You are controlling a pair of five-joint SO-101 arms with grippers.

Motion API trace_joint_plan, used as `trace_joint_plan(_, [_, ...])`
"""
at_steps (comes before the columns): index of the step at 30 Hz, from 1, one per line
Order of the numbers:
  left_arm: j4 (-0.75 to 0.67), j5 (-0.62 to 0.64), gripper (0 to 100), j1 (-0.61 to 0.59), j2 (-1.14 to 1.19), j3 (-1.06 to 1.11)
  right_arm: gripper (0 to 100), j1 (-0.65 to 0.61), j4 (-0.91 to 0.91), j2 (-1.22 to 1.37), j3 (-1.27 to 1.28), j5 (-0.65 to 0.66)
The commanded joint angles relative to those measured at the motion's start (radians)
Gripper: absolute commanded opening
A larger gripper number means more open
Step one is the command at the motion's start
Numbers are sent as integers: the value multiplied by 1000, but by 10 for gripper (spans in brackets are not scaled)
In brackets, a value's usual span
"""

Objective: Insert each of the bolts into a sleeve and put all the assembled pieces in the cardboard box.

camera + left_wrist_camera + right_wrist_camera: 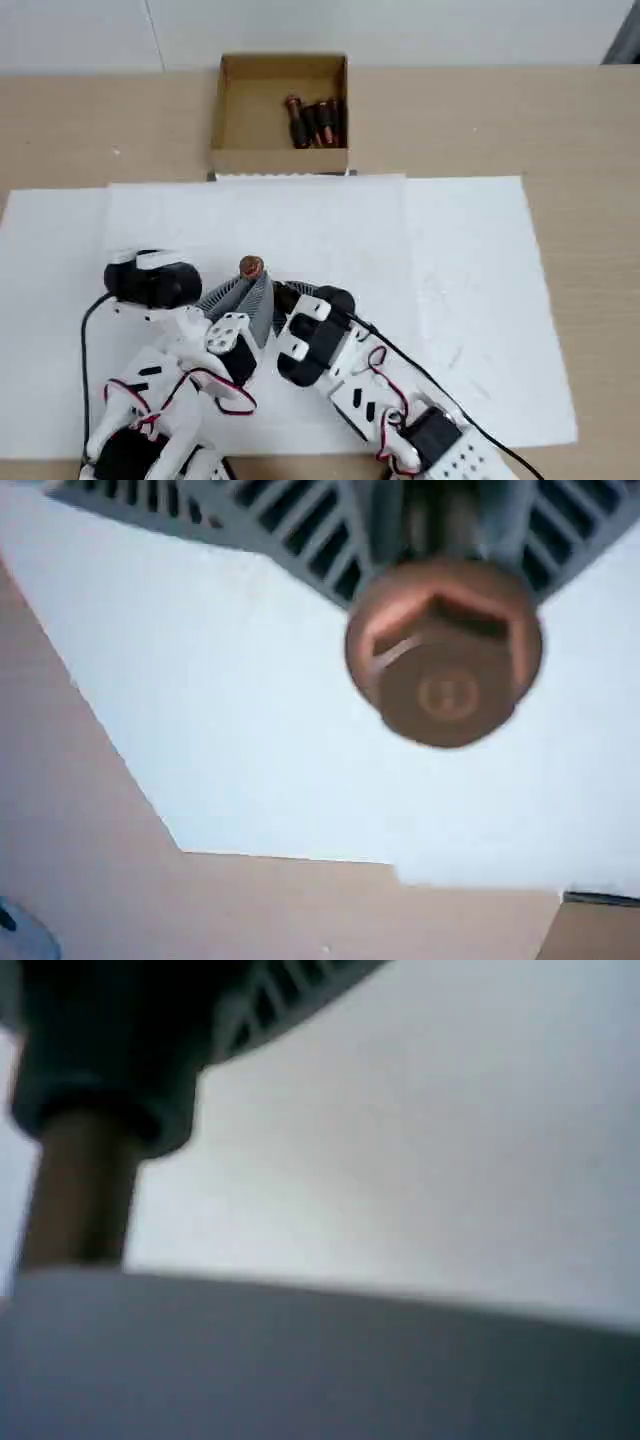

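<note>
Fingers (355,540) of your left gripper (243,292) pinch the bolt (443,670), its hex head poking out past their tips above the white paper (450,280), near the middle of the worktop (580,120). Your right gripper (272,300) sits just beside it; whether it grips anything you cannot tell. Several assembled pieces (315,122) lie in the cardboard box (232,100), at the paper's far edge.
</note>
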Motion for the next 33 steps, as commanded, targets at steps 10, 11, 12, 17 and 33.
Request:
trace_joint_plan(10, [23,-9,6,2,3,85,2,-7,-53,-15,9,11])
trace_joint_plan(11, [23,-9,6,2,3,87,2,-7,-53,-15,9,11])
trace_joint_plan(12, [23,-9,6,2,3,87,2,-7,-53,-15,9,11])
trace_joint_plan(17, [17,-11,8,2,3,87,2,-7,-53,-15,9,11])
trace_joint_plan(33, [9,-54,187,0,3,47,2,-7,-53,-15,14,11])
